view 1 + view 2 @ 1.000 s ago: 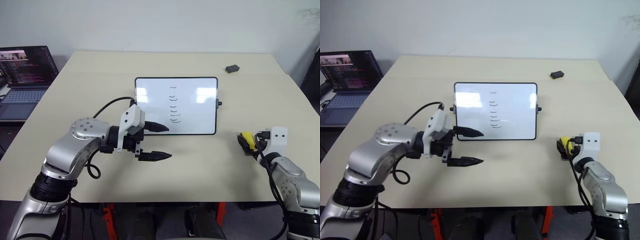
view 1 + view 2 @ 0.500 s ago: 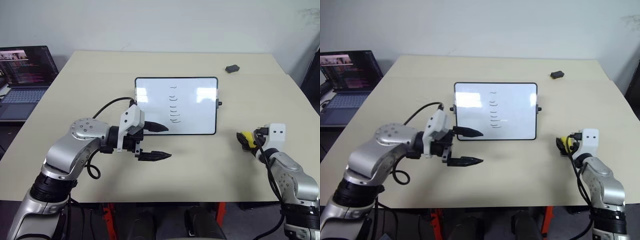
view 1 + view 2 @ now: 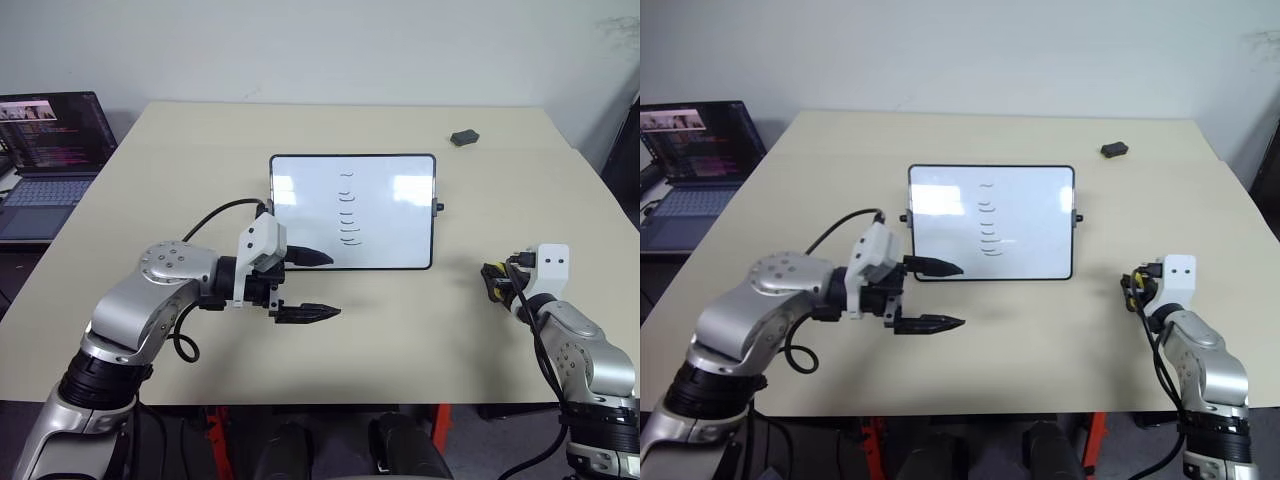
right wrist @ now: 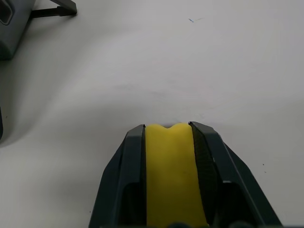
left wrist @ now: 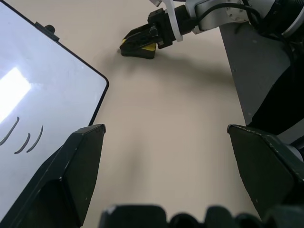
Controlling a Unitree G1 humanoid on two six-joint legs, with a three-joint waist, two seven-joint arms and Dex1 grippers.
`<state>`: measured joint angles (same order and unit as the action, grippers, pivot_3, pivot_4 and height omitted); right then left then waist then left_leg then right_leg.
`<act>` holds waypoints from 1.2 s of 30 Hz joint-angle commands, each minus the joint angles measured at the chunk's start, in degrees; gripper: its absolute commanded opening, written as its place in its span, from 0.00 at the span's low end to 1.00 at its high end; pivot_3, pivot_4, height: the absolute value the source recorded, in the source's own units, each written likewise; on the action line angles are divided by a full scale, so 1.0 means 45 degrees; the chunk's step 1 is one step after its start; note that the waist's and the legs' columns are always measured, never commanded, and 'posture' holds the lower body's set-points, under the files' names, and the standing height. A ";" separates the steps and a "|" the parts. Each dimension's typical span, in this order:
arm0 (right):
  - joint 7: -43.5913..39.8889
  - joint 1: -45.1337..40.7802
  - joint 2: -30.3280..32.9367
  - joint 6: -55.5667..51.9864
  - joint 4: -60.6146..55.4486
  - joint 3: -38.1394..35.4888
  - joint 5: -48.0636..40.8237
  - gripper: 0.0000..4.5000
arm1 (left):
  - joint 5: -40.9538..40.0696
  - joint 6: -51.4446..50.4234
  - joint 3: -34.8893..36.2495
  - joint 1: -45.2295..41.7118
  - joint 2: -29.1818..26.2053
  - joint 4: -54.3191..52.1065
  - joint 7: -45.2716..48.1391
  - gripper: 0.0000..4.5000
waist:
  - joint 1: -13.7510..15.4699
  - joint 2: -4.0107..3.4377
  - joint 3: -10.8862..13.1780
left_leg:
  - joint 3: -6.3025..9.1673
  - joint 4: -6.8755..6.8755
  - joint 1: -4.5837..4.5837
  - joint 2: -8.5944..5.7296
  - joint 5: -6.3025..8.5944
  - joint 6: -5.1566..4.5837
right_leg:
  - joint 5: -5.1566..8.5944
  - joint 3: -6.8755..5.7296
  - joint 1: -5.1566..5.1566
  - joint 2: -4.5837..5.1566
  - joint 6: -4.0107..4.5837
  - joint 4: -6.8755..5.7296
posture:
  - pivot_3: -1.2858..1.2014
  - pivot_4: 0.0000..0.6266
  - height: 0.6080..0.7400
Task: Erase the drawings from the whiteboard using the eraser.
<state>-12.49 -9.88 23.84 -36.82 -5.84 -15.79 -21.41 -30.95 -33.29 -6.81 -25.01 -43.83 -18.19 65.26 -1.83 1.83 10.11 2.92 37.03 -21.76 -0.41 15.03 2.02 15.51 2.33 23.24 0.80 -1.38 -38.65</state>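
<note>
The whiteboard (image 3: pixel 395 225) lies flat in the middle of the table, with the drawings (image 3: pixel 348 210), a short column of thin black strokes, near its centre. My left gripper (image 3: pixel 335 285) hovers open at the board's near left corner, one finger over the board's edge and the other over bare table. Its fingers (image 5: pixel 71 175) stand wide apart, with the board's corner (image 5: pixel 42 95) ahead. At the table's near right, my right gripper (image 4: pixel 167 127) is shut on the yellow eraser (image 4: pixel 168 175), low over the table. The left wrist view also has the eraser (image 5: pixel 145 47) in those jaws.
A small dark grey object (image 3: pixel 464 137) lies at the table's far right. An open laptop (image 3: pixel 50 150) sits on a lower surface beyond the table's left edge. Bare tabletop (image 3: pixel 460 240) separates the board from my right gripper.
My right gripper's fingers have shut on the yellow eraser, so less yellow shows between them. The left arm has stayed where it was.
</note>
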 commanded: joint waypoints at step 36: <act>-0.0376 -0.8449 -0.2970 0.6017 0.4121 0.5294 0.5168 0.22 | 0.1731 -0.2483 0.1955 -0.1152 0.0354 0.0741 -0.6101 1.00 | -0.0003 -0.0012 0.0013 | 0.0018 0.0008 -0.0028 -0.0009 -0.0002 0.0006 | -0.0008 -0.0019 0.0052 0.0044 0.0013 -0.0047 | 0.52 0.24 1.00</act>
<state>-14.77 -46.01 10.83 -11.60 12.39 8.31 1.15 -24.00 -45.78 1.45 -28.57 -42.30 -14.54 38.60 -1.84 1.78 10.16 3.01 37.07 -21.88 -0.45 15.03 2.04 15.47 2.24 23.47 0.99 -1.32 -38.87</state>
